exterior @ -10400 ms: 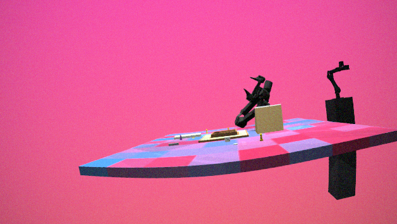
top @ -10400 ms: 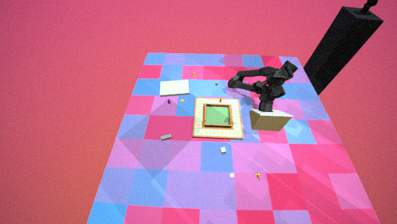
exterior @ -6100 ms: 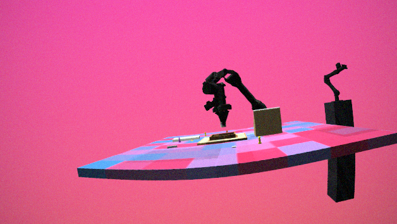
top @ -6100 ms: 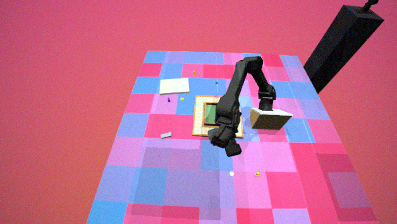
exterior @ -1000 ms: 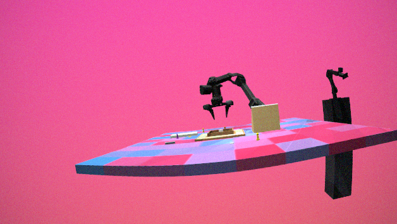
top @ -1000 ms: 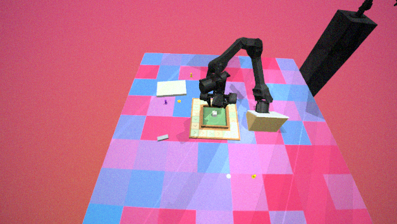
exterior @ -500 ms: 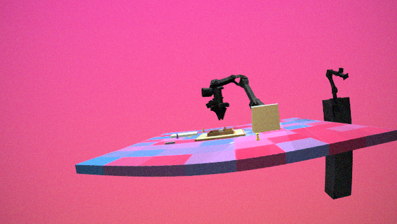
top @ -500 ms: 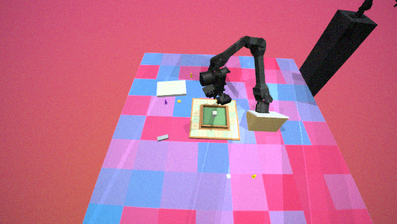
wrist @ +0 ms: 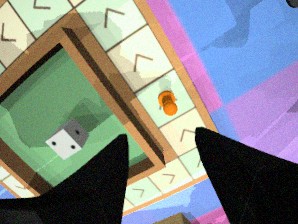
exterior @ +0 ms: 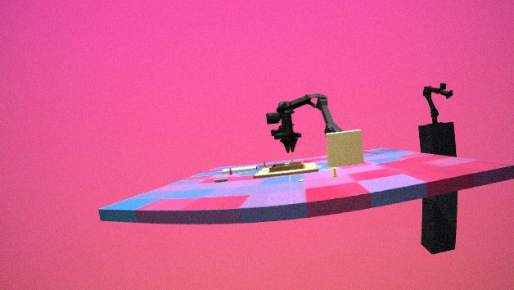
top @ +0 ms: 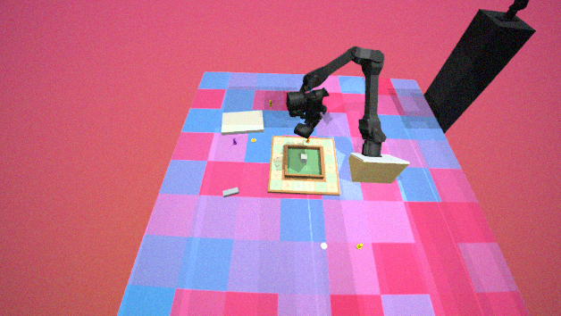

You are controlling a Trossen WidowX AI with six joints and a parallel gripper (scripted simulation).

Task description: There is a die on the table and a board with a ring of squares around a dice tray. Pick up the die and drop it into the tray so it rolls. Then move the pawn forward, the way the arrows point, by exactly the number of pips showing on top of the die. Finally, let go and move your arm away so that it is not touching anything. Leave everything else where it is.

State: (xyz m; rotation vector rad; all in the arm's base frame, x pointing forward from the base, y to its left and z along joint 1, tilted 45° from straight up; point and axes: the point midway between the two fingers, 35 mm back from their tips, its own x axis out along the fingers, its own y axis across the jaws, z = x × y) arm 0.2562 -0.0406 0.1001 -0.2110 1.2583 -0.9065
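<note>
Gripper [wrist: 160,176] (half-open, empty) hangs above orange pawn [wrist: 168,103]; die [wrist: 67,139] in tray [wrist: 47,96].

The die [wrist: 67,140] sits in the tray [wrist: 40,106], and its top shows two pips from the wrist, but it's just a pale speck from above. The board [wrist: 129,56] runs off the wrist picture's left and top edges. The dark fingers hide its near corner. The pawn [wrist: 169,103] shows only as an orange blob.
</note>
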